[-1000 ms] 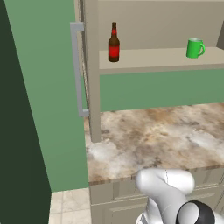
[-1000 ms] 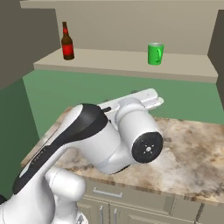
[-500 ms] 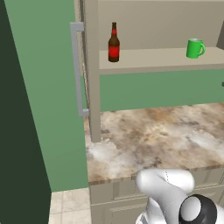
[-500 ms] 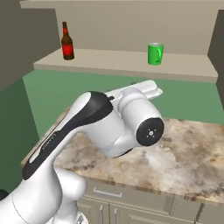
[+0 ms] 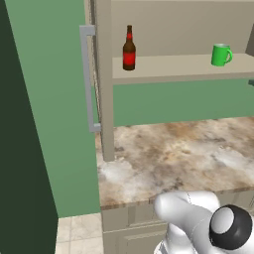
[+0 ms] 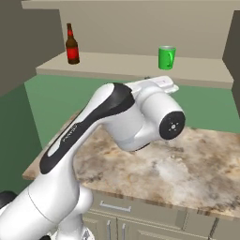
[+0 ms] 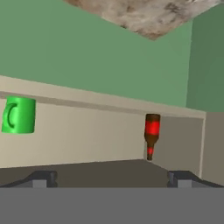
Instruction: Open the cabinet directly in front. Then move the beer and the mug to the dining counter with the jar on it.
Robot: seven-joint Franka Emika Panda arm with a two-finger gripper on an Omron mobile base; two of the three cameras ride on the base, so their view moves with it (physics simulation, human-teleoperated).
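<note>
The cabinet stands open, its left door [image 5: 59,99] swung out with a grey bar handle [image 5: 88,79]. On its beige shelf [image 5: 183,67] the beer [image 5: 129,49] stands at the left and the green mug [image 5: 220,54] at the right, both upright. The right base view shows the beer [image 6: 71,47] and the mug [image 6: 166,57] beyond my raised arm. My gripper [image 7: 111,179] is open and empty. It points at the shelf from a rolled-over hand, so the mug [image 7: 18,115] and the beer [image 7: 151,135] appear upside down, a good way ahead of the fingertips. The dining counter and the jar are out of view.
A short marble worktop [image 5: 188,154] lies under the cabinet, with beige drawer units [image 6: 140,215] below it. The green wall [image 5: 178,101] runs between shelf and worktop. The opened right door [image 6: 232,47] juts out at the right.
My arm's wrist has risen and swung right, closer to the shelf's height. The beer and the mug have stayed put, and the gripper remains open.
</note>
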